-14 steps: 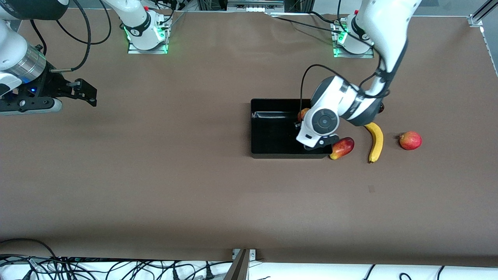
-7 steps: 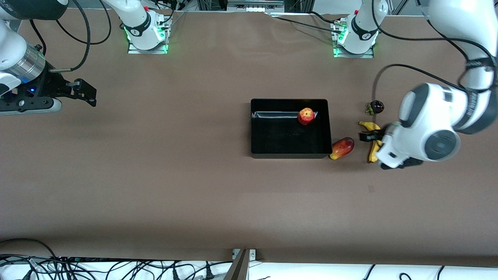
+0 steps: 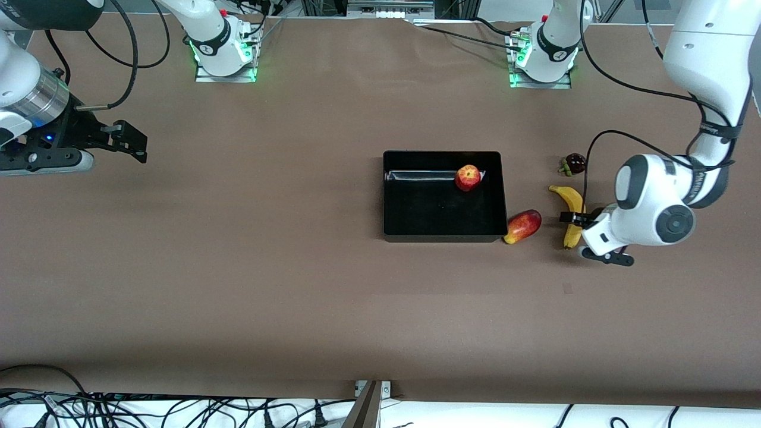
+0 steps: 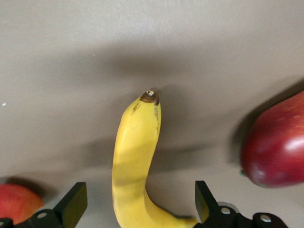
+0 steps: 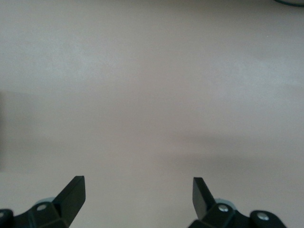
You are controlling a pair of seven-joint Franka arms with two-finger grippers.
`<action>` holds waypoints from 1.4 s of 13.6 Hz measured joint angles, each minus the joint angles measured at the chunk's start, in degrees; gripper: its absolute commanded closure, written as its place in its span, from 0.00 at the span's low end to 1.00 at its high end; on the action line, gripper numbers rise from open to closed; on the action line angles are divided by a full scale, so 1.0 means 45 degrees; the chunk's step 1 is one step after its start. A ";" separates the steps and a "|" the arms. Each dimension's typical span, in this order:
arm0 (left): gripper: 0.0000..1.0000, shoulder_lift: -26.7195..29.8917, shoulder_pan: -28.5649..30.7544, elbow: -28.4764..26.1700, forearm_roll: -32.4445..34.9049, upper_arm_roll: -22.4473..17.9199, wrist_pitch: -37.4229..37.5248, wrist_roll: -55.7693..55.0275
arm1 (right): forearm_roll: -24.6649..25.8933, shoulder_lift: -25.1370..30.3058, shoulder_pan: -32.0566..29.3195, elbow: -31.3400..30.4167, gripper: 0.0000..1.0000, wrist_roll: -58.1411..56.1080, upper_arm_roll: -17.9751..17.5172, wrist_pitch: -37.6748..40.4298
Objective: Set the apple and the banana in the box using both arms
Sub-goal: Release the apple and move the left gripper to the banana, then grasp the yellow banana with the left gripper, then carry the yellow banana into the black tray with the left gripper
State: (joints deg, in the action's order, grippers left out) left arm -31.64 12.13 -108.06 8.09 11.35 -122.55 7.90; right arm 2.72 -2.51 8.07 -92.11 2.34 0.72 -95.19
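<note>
The apple [image 3: 468,178] lies inside the box [image 3: 392,196], in the corner that is far from the front camera and toward the left arm's end of the table. The banana [image 3: 573,205] lies on the table outside the box, toward the left arm's end, with a red-and-yellow fruit [image 3: 522,226] between it and the box wall. The left gripper [image 3: 594,239] hangs low over the banana with its fingers [image 4: 71,205] wide apart, one on each side of the fruit, not touching it. A round red fruit [image 4: 278,149] lies near. The right gripper [image 3: 128,141] waits over bare table at the right arm's end, its fingers apart too.
</note>
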 measured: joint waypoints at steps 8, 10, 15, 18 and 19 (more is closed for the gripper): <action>1.00 0.0243 0.0265 -0.0786 0.1063 0.0201 -0.0251 0.1191 | 0.0000 -0.0002 -0.0006 0.0001 0.00 0.0000 0.0000 0.0000; 1.00 0.0452 0.0295 0.0692 0.1035 0.0570 0.2181 0.1363 | 0.0000 -0.0002 -0.0008 0.0002 0.00 0.0000 0.0000 0.0000; 1.00 0.0765 -0.1196 0.4193 -0.0407 0.2361 0.5840 -0.1442 | 0.0000 -0.0001 -0.0023 0.0003 0.00 0.0000 0.0003 0.0000; 1.00 0.0334 -0.3843 0.4202 -0.0588 0.2399 0.5484 -0.4939 | 0.0000 -0.0002 -0.0039 0.0003 0.00 0.0000 0.0005 0.0000; 1.00 0.0081 -0.4676 0.4200 -0.0589 0.2401 0.4983 -0.6092 | 0.0000 -0.0002 -0.0045 0.0003 0.00 0.0000 0.0006 0.0000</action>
State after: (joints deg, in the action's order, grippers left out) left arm -31.28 -8.91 -89.16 5.44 22.15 -100.12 -19.51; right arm 2.72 -2.52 7.87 -92.10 2.34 0.75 -95.19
